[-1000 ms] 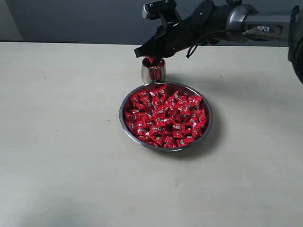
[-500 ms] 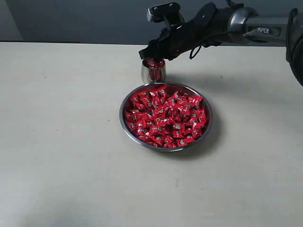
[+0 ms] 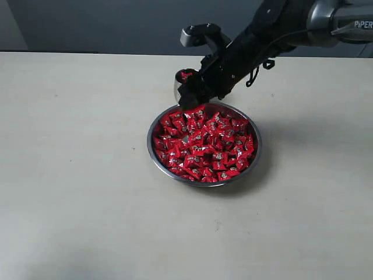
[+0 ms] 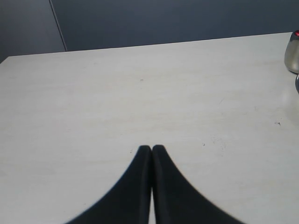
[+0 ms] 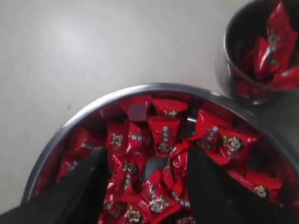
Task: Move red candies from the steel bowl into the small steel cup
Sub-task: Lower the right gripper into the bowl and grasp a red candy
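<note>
— Exterior view: what's the room like?
— Pale table [image 3: 70,175], dark wall [image 3: 87,23] behind. The steel bowl [image 3: 152,153] brims with red candies [image 3: 204,143]; the small steel cup [image 3: 178,87], at its 11 o'clock, holds several.
— Left wrist view?
— The left gripper [image 4: 152,149] is pinched closed over bare table.
— Right wrist view?
— The right gripper [image 5: 145,158] stands wide and empty just above candies by the bowl's rim, near the cup.

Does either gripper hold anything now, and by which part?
Nothing is held. The right gripper stands open over the red candies in the steel bowl; the left gripper is shut and empty.
</note>
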Motion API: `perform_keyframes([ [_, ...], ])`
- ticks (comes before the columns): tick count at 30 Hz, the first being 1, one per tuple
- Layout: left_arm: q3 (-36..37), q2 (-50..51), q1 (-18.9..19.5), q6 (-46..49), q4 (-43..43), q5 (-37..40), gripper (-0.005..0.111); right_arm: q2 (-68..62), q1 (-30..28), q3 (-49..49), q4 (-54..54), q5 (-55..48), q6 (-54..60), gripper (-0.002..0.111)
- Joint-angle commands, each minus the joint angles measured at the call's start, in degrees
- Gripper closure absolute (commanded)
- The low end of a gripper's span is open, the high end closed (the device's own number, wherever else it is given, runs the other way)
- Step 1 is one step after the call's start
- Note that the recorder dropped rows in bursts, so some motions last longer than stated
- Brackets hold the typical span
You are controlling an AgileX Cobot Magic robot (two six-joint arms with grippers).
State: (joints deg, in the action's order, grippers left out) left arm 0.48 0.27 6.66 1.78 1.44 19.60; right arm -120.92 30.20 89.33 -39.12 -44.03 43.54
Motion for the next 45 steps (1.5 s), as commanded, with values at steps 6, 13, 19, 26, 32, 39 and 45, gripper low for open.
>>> perform_keyframes([
  [6, -0.48, -0.27, -0.46, -0.09, 0.11, -0.31, 0.106, -1.28, 3.62, -4.67, 2.11, 13.36, -1.23, 0.058],
  [13, -0.48, -0.27, -0.46, -0.09, 0.11, -0.31, 0.106, -4.46, 4.23, -4.67, 4.22, 14.73, -2.86, 0.058],
  [19, -0.48, -0.27, -0.46, -0.09, 0.11, -0.31, 0.106, -5.48, 4.23, -4.67, 5.61, 15.70, -4.72, 0.058],
  [26, -0.48, -0.27, -0.46, -0.09, 0.11, -0.31, 0.106, -5.59, 4.23, -4.67, 5.61, 15.14, -4.72, 0.086],
  [32, -0.48, -0.27, -0.46, -0.09, 0.11, -0.31, 0.106, -5.59, 4.23, -4.67, 6.73, 13.14, -4.72, 0.099],
  [39, -0.48, -0.27, -0.46, -0.09, 0.11, -0.31, 0.106, -5.18, 4.23, -4.67, 6.73, 12.57, -6.11, 0.099],
  [45, -0.48, -0.27, -0.46, -0.09, 0.11, -0.31, 0.106, -1.72, 4.23, -4.67, 6.73, 9.99, -6.25, 0.105],
])
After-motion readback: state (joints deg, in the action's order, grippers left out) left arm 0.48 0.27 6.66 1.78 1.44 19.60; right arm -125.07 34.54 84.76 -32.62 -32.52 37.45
